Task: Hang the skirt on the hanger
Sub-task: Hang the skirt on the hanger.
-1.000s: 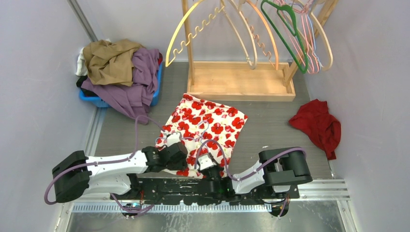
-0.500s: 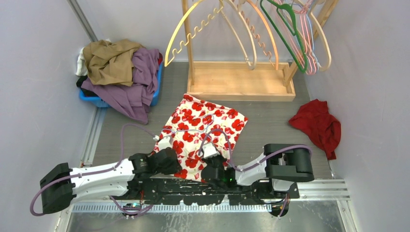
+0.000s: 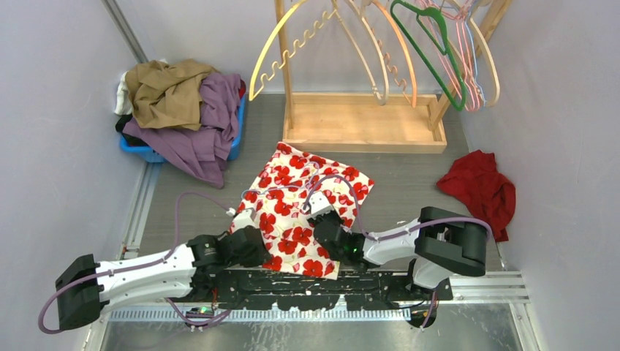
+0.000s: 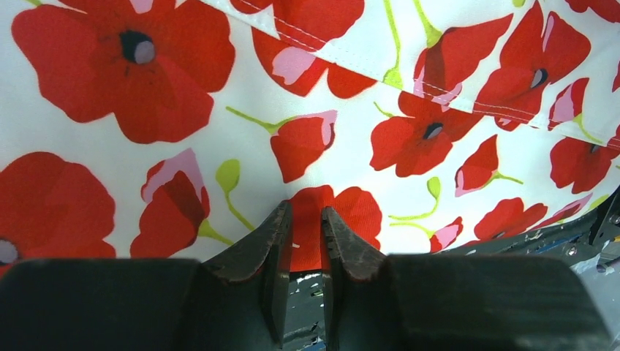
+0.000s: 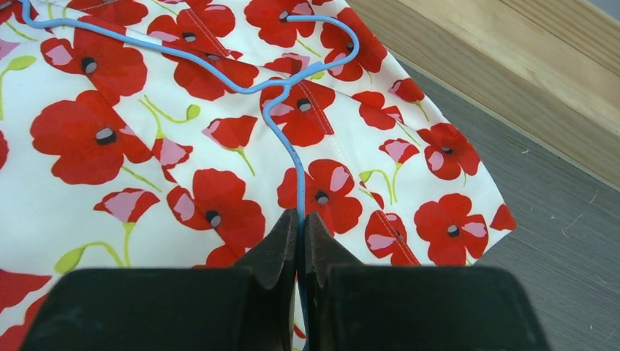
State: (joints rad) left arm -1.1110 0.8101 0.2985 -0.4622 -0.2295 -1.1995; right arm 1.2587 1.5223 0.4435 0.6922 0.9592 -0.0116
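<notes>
The skirt, white with red poppies, lies flat on the grey floor before the wooden rack. My left gripper is at its near left edge; in the left wrist view the jaws are slightly open at the skirt's hem. My right gripper is over the skirt's middle. In the right wrist view it is shut on the thin blue wire hanger, which lies on the skirt with its hook pointing towards the rack.
A wooden rack base stands at the back, with wooden hangers and a green hanger above it. A blue basket piled with clothes is at back left. A red garment lies at right. Walls close both sides.
My right gripper has moved away from the bases, out over the skirt, with the hanger. My left arm has drawn back and left, pulling the skirt's near edge towards the bases.
</notes>
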